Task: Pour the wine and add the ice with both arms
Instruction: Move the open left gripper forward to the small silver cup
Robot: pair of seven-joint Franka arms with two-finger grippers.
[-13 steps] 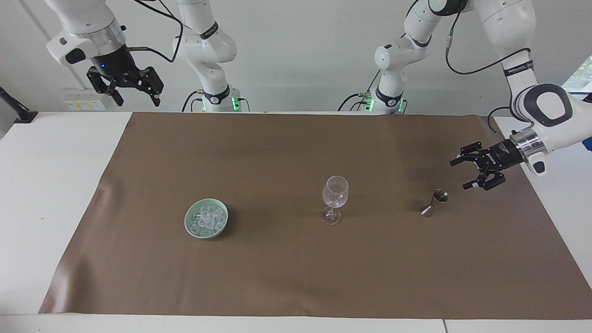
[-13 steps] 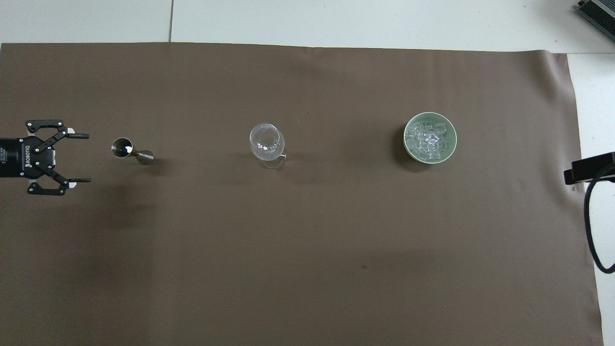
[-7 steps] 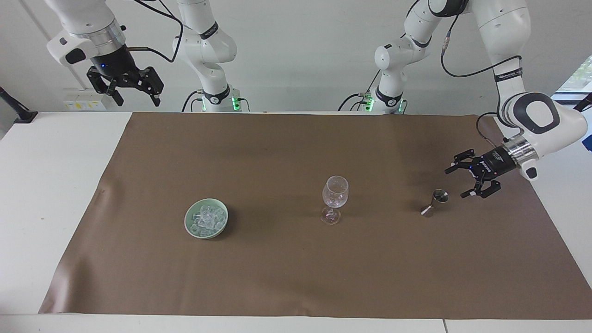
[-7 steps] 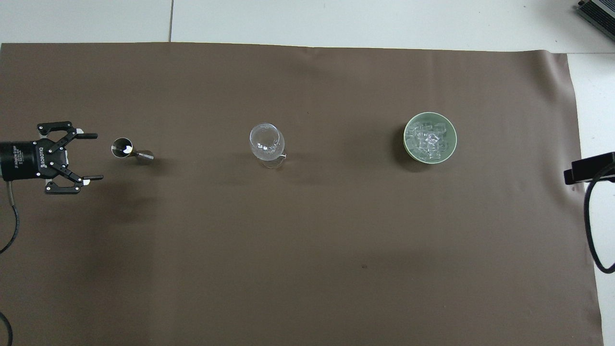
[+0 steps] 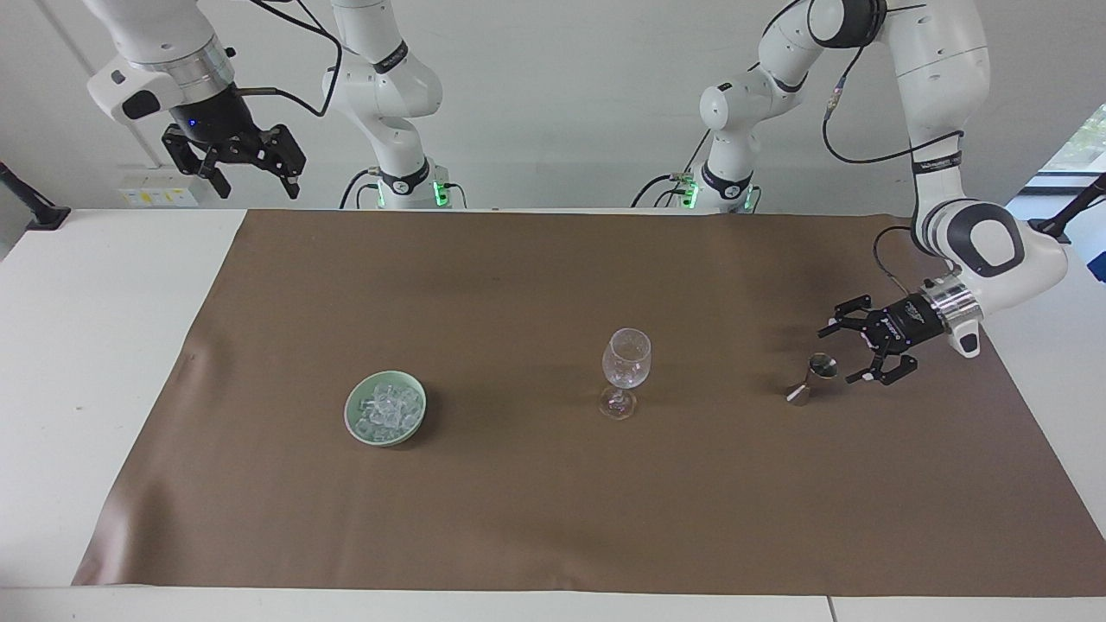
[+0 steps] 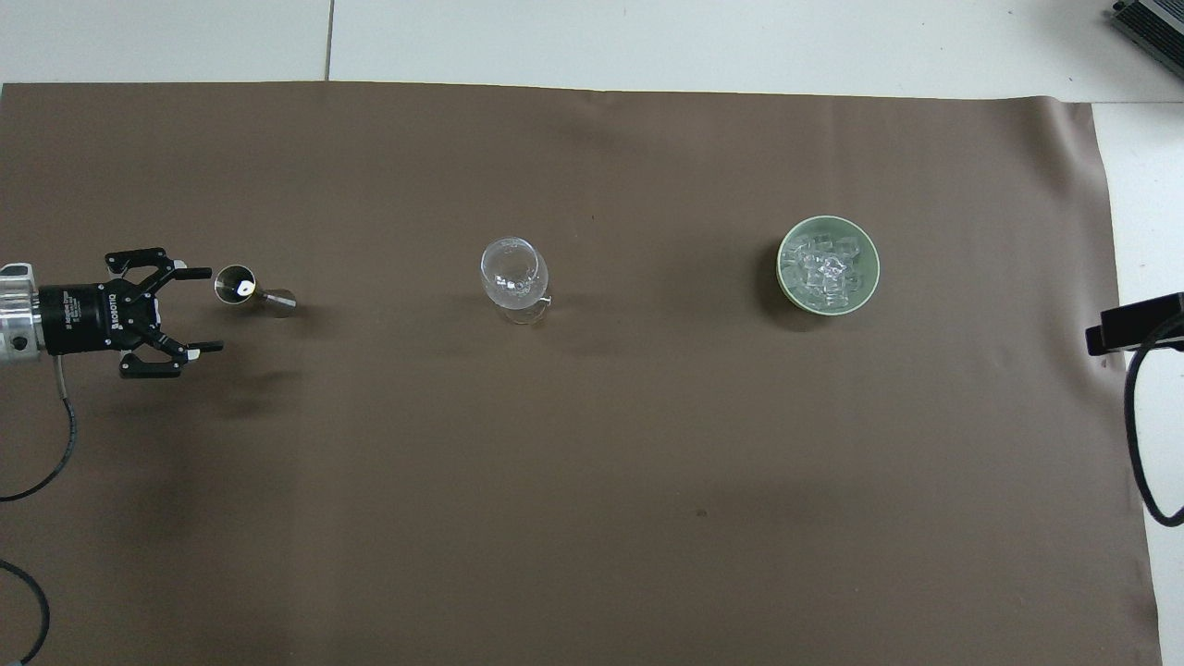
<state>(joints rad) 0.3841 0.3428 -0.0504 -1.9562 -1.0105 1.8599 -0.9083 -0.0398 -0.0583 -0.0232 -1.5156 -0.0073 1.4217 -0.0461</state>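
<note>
The left gripper has come down and moved in along the brown cloth toward the small metal jigger. Earlier it hung higher, at the cloth's edge on the left arm's end of the tabletop, well apart from the jigger; now it sits low, just beside the jigger's upper cup, with its 2 fingers spread on either side of the approach line and not touching it. In the overhead view the gripper's body has slid further into sight, and its wrist and cable now show.
</note>
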